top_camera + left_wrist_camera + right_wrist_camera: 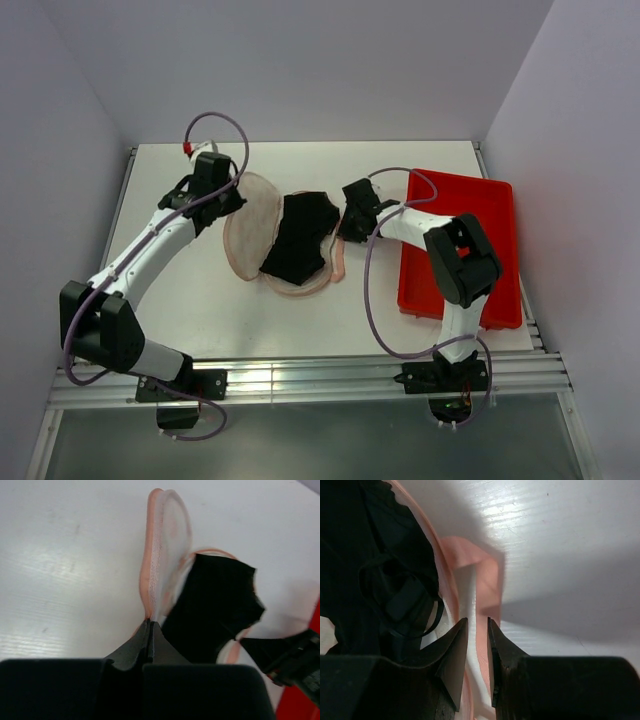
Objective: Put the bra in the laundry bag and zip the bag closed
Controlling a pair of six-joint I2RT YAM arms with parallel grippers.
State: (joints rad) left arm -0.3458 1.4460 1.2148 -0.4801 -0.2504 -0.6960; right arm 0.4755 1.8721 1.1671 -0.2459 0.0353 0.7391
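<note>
Overhead, 2 arms, 1 bra (298,240), 1 laundry bag (250,235) and 1 red tray (458,195) are counted on a white table (200,300). The table is boxed in by pale walls on 3 sides, w/ an aluminium rail along the near edge. The bag is seen lying open at centre, its beige-pink left lobe held raised, the right one flat. The all-black bra is heaped on the bag's right lobe, inside the pink rim. The left gripper (228,195) is set at the bag's far-left edge, the right gripper (345,225) at its right edge, just beside the tray.

From the left wrist, the left gripper (150,625) is shown fully closed, w/ the bag's (165,535) zipper rim pinched between the fingertips. One lobe is held up on edge, white mesh inside, pink trim outside. The bra (215,605) is seen as a crumpled black mass just right of the raised lobe. The right gripper (292,655) is visible beyond it.

From the right wrist, the right gripper (477,625) is shown narrowed, not fully closed. The bag's (480,575) pink rim is caught in the gap, and a flap of it is lifted off the table (560,540). The bra (380,555), straps looped, is seen to the left.
</note>
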